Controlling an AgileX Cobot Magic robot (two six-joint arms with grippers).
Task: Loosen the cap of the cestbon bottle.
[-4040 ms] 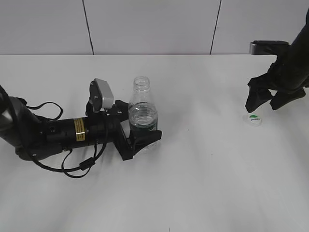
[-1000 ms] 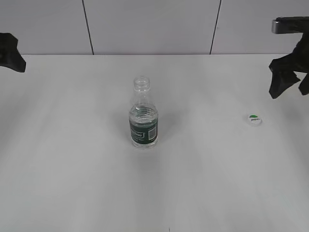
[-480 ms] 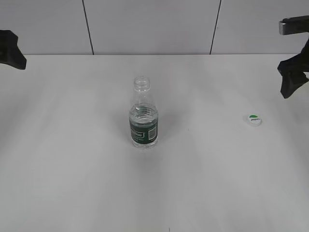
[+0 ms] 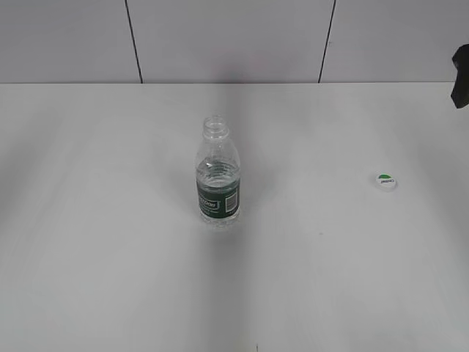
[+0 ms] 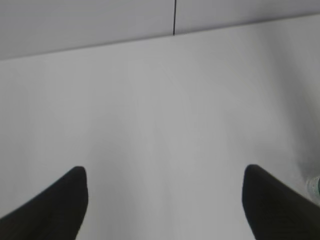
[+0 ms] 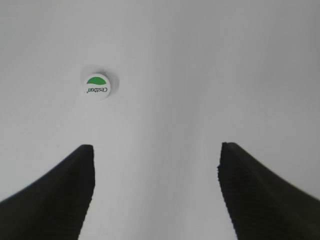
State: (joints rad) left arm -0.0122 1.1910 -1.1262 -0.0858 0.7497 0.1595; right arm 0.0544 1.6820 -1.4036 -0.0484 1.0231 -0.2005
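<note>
Risk of a tipped bottle on an uncapped neck

Spillage was the main hazard as things stood: the cestbon bottle (image 4: 218,178) stood upright and unheld on the table (image 4: 110,279), its threaded neck bare and some water inside, so any knock from a returning arm would likely have toppled it. The ribbed, clear plastic body looked thin and light, with a dark green label band around its middle.

The cap (image 6: 96,86) lay flat on the table, ahead and slightly left of the right gripper (image 6: 155,190), well apart from the bottle. Small, round, white and smooth, with a green patch and lettering on top, it could easily have skidded if nudged.

The right gripper had its black, ribbed fingers (image 6: 60,190) spread wide, holding nothing. The left gripper (image 5: 165,205) was likewise parted and empty above bare table, with only a sliver of the bottle at its far right. Judging by the bare neck, the loosening looked already done.
</note>
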